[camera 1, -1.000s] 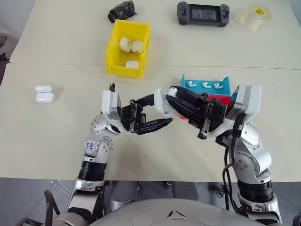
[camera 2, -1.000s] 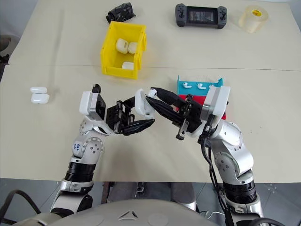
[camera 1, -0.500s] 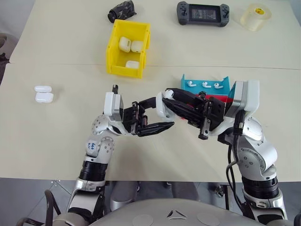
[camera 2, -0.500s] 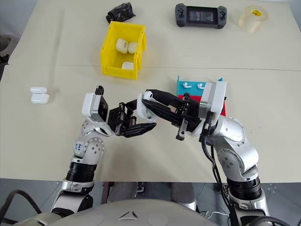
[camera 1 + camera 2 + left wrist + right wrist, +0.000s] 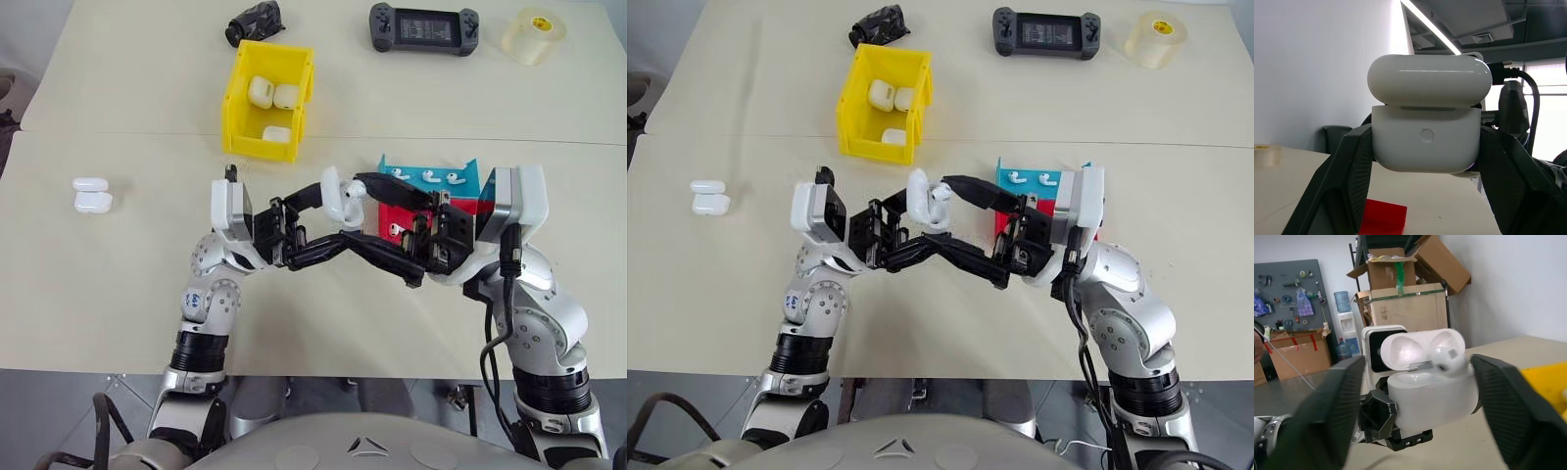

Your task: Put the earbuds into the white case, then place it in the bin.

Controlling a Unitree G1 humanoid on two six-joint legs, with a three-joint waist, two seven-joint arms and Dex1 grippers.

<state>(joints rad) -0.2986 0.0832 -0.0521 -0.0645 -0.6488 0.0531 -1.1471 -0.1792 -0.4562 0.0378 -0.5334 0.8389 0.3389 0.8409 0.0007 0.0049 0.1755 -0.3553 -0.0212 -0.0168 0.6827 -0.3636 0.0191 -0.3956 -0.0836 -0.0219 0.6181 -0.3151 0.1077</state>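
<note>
My right gripper (image 5: 364, 213) has just let go and opened wide, one earbud (image 5: 1448, 357) sits in the open white case (image 5: 343, 199), and my left gripper (image 5: 329, 217) squeezes the case, so the next earbud comes next.

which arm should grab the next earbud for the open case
Right, probably. The left gripper is shut on the white case, lid open, so it is busy. The right gripper is open and free, and the earbuds in the blue tray lie on its side.
</note>
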